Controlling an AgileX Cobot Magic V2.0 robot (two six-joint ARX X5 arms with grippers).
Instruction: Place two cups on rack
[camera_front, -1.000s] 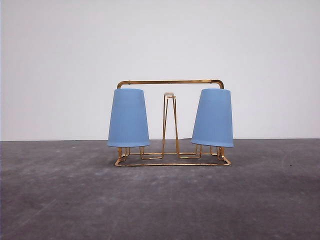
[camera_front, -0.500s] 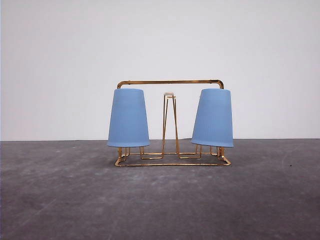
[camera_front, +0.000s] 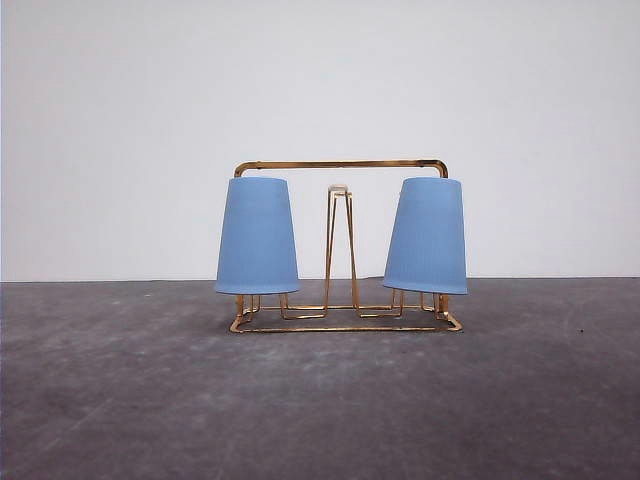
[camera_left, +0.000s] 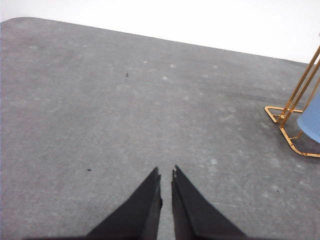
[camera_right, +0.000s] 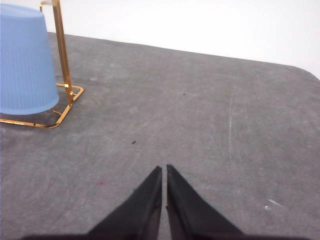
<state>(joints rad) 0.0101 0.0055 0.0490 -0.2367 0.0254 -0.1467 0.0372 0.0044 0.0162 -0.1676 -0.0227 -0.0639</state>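
Front view: both cups (camera_front: 257, 236) sit inverted on the rack (camera_front: 340, 165); both pincers clenched, empty.

rack (camera_front: 340, 245) mid-table (camera_front: 120, 400) | left cup (camera_front: 257, 236) inverted on it | right cup (camera_front: 427, 236) likewise
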